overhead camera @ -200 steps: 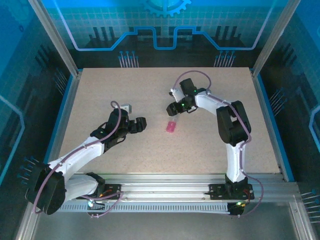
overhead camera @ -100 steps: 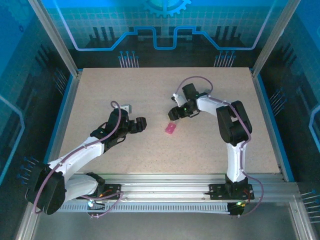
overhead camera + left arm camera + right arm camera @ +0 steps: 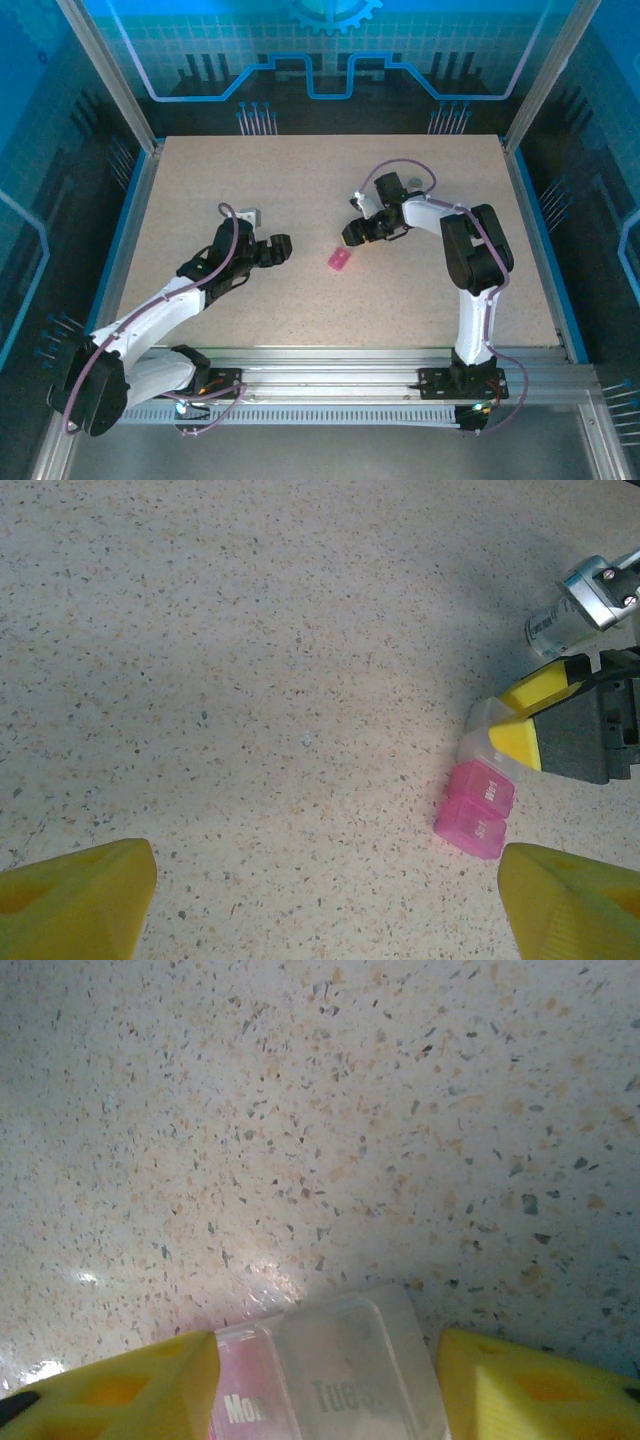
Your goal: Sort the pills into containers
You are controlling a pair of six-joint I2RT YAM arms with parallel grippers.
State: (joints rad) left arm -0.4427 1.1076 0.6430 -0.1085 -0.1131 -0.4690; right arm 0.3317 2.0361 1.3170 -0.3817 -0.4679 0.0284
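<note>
With right gripper (image 3: 328, 1360), seemingly clamps box (image 3: 478, 808) at tabletop (image 3: 300, 170) middle, steadying it; holds left gripper (image 3: 325, 885) agape nearby, ready.

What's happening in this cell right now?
The right hand straddles the clear end of a small pink-and-clear pill box lying on the table. It is unclear whether the hand has clamped it. The left hand hangs open nearby over bare tabletop, holding nothing.
</note>
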